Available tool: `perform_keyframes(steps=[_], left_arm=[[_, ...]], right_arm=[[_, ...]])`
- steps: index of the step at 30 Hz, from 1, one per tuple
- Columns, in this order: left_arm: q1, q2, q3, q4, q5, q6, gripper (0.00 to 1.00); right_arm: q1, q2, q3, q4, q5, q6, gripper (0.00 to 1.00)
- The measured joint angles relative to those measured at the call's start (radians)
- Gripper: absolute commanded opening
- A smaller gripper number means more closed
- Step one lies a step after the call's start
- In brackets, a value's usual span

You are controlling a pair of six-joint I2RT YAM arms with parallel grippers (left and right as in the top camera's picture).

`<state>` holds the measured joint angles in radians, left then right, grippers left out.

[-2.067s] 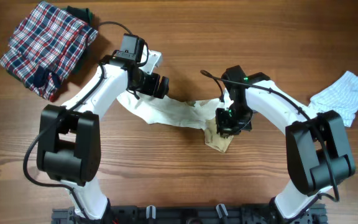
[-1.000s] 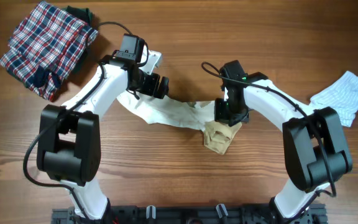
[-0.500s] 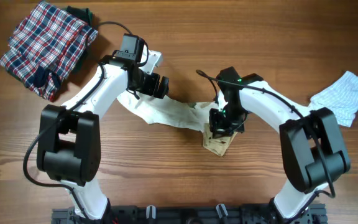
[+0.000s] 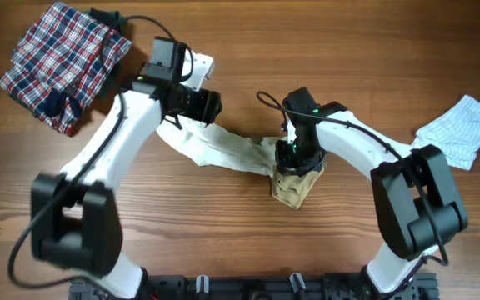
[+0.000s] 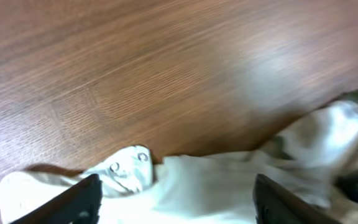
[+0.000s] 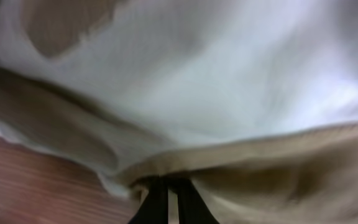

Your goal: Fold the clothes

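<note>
Right jaws: right gripper (image 4: 295,158) pinched the tan sleeve (image 4: 292,188) of the cream top (image 4: 223,148), likely for folding.
Left jaws: left gripper (image 5: 178,190) stood wide above the top.

Soft, blurred cloth is filling nearly the whole frame. The cream-white top (image 6: 229,68) is spreading across the upper part, with a tan patch showing at its upper left. A tan-beige sleeve part (image 6: 284,165) is running as a band along the bottom right. At bottom centre, the right pincer (image 6: 169,202) is pressing its dark fingers (image 6: 155,204) close together on a fold of the cloth. A strip of wooden desk (image 6: 23,186) is showing at lower left.
</note>
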<state>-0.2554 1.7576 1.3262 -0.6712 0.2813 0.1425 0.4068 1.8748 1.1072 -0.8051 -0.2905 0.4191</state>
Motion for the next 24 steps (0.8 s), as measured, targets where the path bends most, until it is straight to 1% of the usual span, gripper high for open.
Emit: perform_keyframes(steps=[2,4,6,7,8,10,16,21,24], left_arm=[[-0.006,-0.029,0.0,-0.023,0.018,0.002,0.43],[-0.026,-0.024,0.001,-0.036,0.032,0.005,0.28],[-0.054,-0.003,0.001,-0.035,0.039,0.007,0.15],[-0.067,0.009,0.001,-0.034,0.041,0.007,0.09],[-0.08,0.022,0.001,-0.033,0.043,0.002,0.06],[-0.101,0.049,0.001,-0.032,0.047,0.005,0.04],[-0.114,0.143,0.001,-0.032,0.05,-0.006,0.04],[-0.114,0.181,0.001,-0.035,0.046,-0.009,0.04],[-0.114,0.211,0.001,-0.047,0.034,-0.014,0.04]], right_arm=[[-0.013,0.0,0.0,0.013,0.003,0.0,0.07],[-0.032,0.0,0.0,0.025,0.004,0.0,0.05],[-0.048,0.0,0.0,0.027,0.004,0.0,0.04],[-0.054,0.0,0.0,0.027,0.004,0.0,0.04],[-0.058,0.0,0.0,0.026,0.004,0.0,0.04],[-0.062,0.0,0.0,0.026,0.004,0.0,0.04],[-0.062,0.0,0.0,0.022,0.004,0.0,0.04],[-0.062,0.0,0.0,0.024,0.004,0.0,0.04],[-0.062,0.0,0.0,0.065,0.004,0.0,0.04]])
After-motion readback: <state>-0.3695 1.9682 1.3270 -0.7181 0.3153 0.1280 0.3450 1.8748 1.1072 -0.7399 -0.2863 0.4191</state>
